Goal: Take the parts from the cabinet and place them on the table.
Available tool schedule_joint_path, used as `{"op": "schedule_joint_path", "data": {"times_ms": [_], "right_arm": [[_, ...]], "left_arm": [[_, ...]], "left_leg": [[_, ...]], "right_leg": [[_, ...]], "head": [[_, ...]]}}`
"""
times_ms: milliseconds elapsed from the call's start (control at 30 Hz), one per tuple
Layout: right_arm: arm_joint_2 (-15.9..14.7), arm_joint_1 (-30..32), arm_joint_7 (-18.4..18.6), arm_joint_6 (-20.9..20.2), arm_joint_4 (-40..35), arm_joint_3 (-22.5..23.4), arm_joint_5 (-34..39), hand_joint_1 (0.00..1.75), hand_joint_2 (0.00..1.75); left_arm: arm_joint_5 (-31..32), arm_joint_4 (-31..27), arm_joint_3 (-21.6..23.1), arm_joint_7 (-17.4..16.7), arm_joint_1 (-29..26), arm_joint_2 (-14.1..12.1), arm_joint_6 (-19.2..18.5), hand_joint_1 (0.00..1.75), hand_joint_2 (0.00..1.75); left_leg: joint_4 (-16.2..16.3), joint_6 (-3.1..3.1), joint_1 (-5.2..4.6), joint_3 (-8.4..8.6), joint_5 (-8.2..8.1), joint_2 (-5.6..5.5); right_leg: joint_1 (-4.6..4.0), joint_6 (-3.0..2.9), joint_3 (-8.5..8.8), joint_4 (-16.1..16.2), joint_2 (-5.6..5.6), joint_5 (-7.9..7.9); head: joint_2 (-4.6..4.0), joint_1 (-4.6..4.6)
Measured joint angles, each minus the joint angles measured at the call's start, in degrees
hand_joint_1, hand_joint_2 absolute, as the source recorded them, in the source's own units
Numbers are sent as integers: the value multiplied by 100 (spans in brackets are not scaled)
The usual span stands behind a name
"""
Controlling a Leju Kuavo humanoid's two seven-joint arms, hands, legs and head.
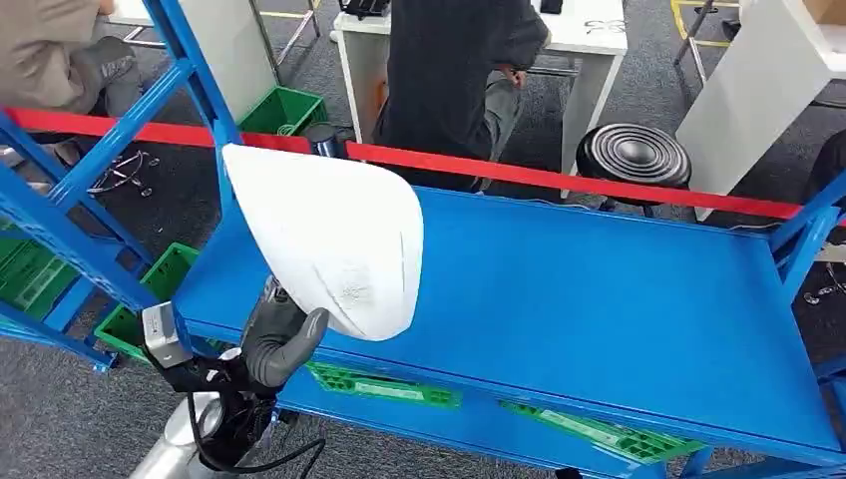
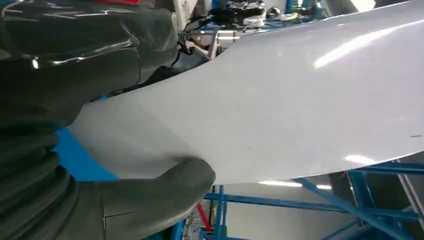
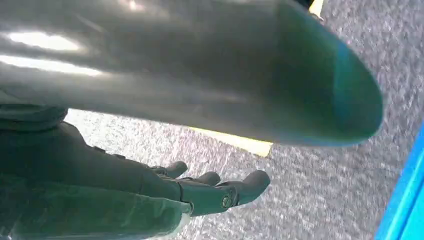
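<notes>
A large white curved part (image 1: 329,235) hangs over the left end of the blue shelf top (image 1: 599,299). My left hand (image 1: 279,339) grips its lower edge from below, with the thumb pressed on the near face. In the left wrist view the white part (image 2: 280,100) spans the picture and the thick grey thumb (image 2: 165,190) lies against its edge. My right hand (image 3: 165,190) hangs over the grey carpet with its fingers stretched out and nothing in it.
Green bins (image 1: 379,384) sit on the lower shelf and at the left (image 1: 150,289). A red beam (image 1: 559,180) runs along the rack's far side. A person in black (image 1: 449,70) sits behind it by a white table (image 1: 589,30). A black stool (image 1: 634,155) stands nearby.
</notes>
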State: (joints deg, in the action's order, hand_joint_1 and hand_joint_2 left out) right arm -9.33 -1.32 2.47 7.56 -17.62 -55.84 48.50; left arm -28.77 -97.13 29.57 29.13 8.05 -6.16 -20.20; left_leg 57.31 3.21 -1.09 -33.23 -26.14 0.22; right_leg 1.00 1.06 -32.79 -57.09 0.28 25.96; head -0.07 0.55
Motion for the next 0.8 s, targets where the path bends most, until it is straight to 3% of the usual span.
{"op": "schedule_joint_path", "data": {"times_ms": [33,67,100,167,200,233,267,300,333,367,433,500,567,600,667,700,733,767,800], "right_arm": [[0,-3,-2,0,0,0,6,0,0],[-2,9,-4,0,2,-2,6,0,0],[-13,9,-13,0,2,-2,9,0,0],[-35,19,-15,0,7,-4,11,0,0],[-43,35,-15,0,11,-4,17,0,0],[-48,48,-15,0,15,-7,15,0,0],[-50,53,-15,0,20,-7,15,0,0],[-57,52,-15,2,28,-7,15,0,0],[-65,49,-15,0,31,-7,15,0,0],[-74,47,-17,2,33,-7,15,0,0],[-65,37,-24,2,33,-9,15,0,0],[-70,48,-22,0,37,-11,13,0,0],[-57,48,-24,2,37,-15,15,0,0],[-66,44,-24,7,37,-15,15,0,0],[-68,45,-24,9,37,-22,22,0,0],[-68,49,-24,9,37,-24,37,0,0],[-72,51,-24,11,39,-26,39,0,0],[-74,53,-24,11,39,-31,48,0,0],[-74,53,-24,15,39,-33,52,0,0]], "left_arm": [[11,-57,13,33,-1,-2,2,175,175],[63,-97,39,81,-3,-2,9,175,175],[103,-129,50,129,3,0,15,175,175],[127,-142,85,169,-27,-9,40,175,175],[132,-142,109,199,-37,-20,37,175,175],[134,-142,129,212,-42,-22,35,175,175],[136,-145,136,219,-49,-26,31,175,175],[136,-147,138,225,-50,-26,29,175,175],[136,-153,140,228,-49,-26,29,175,175],[136,-169,144,230,-49,-26,29,175,175],[142,-199,158,238,-51,-33,24,175,175],[160,-226,177,280,-54,-44,7,175,175],[177,-254,197,341,-55,-68,-17,175,175],[191,-278,210,383,-52,-81,-33,175,175],[278,-311,223,503,-56,-101,-39,175,175],[309,-313,232,538,-64,-112,-39,175,175],[309,-317,238,553,-78,-123,-39,175,175],[306,-324,245,553,-92,-131,-39,175,175],[300,-328,256,553,-93,-136,-44,175,175]], "left_leg": [[-151,30,35,123,83,4],[-250,16,58,178,144,28],[-281,65,67,186,175,33],[-278,66,52,172,178,32],[-273,65,46,160,178,28],[-269,62,45,155,176,21],[-265,57,48,159,173,14],[-250,39,56,162,163,9],[-206,7,65,157,140,2],[-125,-49,57,133,99,-1],[-39,-123,21,76,42,-13],[-50,-168,43,71,61,-6],[47,-214,70,45,-18,-14],[288,-265,82,-59,-205,-15],[1200,-344,130,-479,-673,-14],[1603,-360,138,-674,-812,-14],[1816,-361,140,-782,-833,-14],[1703,-341,140,-732,-707,-15],[1358,-308,137,-562,-497,-18]], "right_leg": [[-52,31,7,18,-1,-4],[-32,22,-66,-113,-10,66],[-30,-16,-175,-392,-7,230],[-9,-39,-619,-1313,-8,599],[3,-15,-816,-1698,-8,716],[13,34,-879,-1794,-10,709],[35,110,-787,-1588,-12,594],[61,189,-573,-1154,-18,404],[87,267,-266,-550,-30,175],[116,295,1,-18,-45,33],[71,114,-11,-75,-29,35],[36,42,-31,-85,-24,37],[107,-23,-19,-61,-20,10],[107,-25,-19,-62,-19,10],[95,-54,-33,-65,-20,6],[83,-55,-38,-65,-22,6],[77,-56,-41,-66,-22,6],[69,-55,-37,-66,-19,6],[56,-55,-30,-65,-12,6]], "head": [[0,-7],[0,-11],[0,-20],[0,-20],[0,-15],[0,-18],[0,-18],[0,-18],[0,-18],[0,-20],[0,-11],[0,-13],[0,-15],[0,15],[0,13],[0,13],[0,13],[0,13],[0,15]]}}
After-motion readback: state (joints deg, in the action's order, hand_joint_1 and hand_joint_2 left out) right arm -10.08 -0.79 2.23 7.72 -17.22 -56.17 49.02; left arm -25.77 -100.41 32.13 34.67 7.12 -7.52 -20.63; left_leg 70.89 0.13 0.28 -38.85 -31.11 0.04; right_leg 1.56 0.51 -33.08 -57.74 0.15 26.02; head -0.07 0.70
